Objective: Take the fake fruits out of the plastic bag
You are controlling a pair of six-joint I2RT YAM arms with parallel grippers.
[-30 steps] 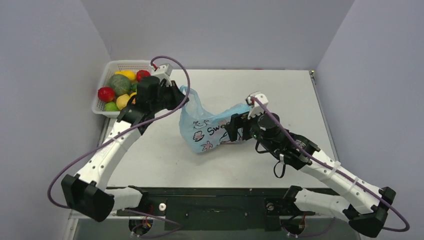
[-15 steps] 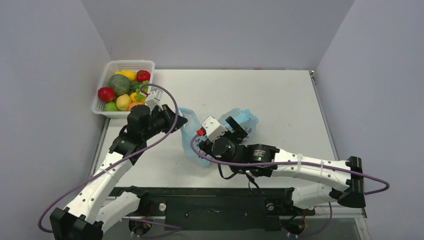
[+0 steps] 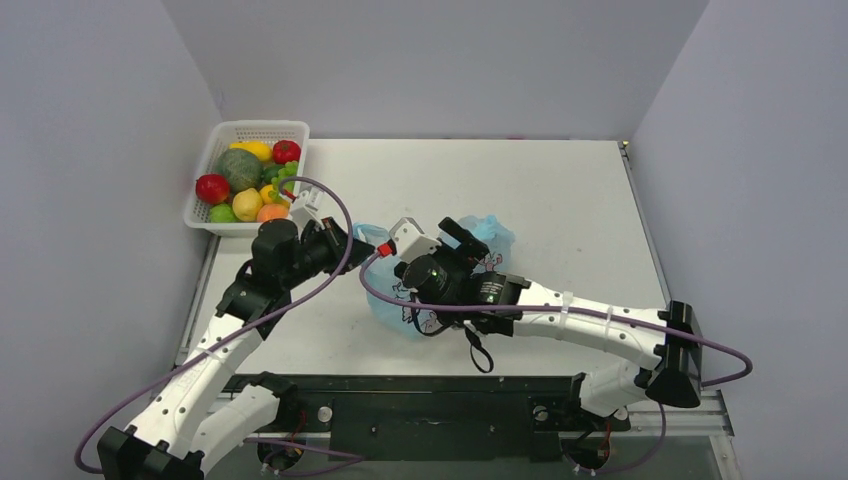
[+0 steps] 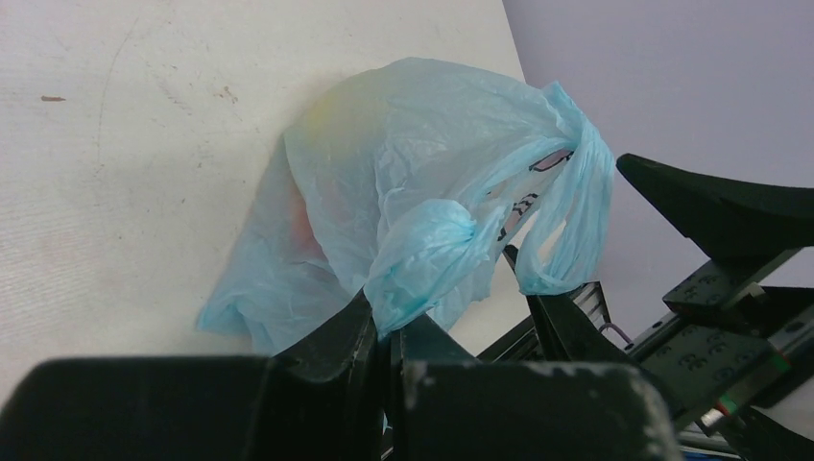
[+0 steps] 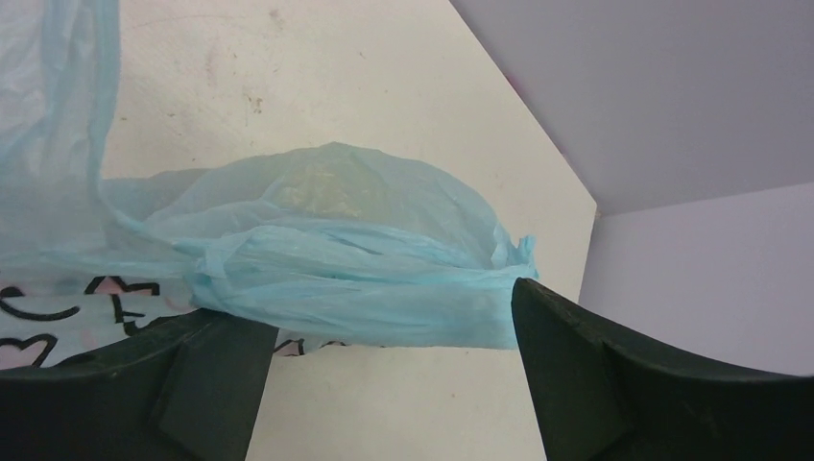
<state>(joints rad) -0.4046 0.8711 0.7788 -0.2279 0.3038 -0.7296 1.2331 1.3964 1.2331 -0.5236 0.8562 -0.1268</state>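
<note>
The light-blue plastic bag (image 3: 487, 238) lies crumpled at the table's middle, partly under my right arm. My left gripper (image 4: 389, 331) is shut on a twisted handle of the plastic bag (image 4: 384, 173); in the top view my left gripper (image 3: 347, 245) is at the bag's left side. My right gripper (image 5: 394, 360) is open, and a stretched band of the plastic bag (image 5: 355, 283) spans the gap between its fingers (image 5: 576, 365). A yellowish fake fruit (image 5: 326, 182) shows faintly through the film. The dark fruit is hidden.
A white lattice basket (image 3: 232, 130) with several colourful fruits (image 3: 240, 170) stands at the back left corner. My right arm (image 3: 580, 315) reaches across the table's front from the right. Grey walls enclose the table on three sides.
My right arm has turned its open gripper at the bag's mouth. My left arm has drawn back toward me, pulling the bag handle along; the bag has crumpled.
</note>
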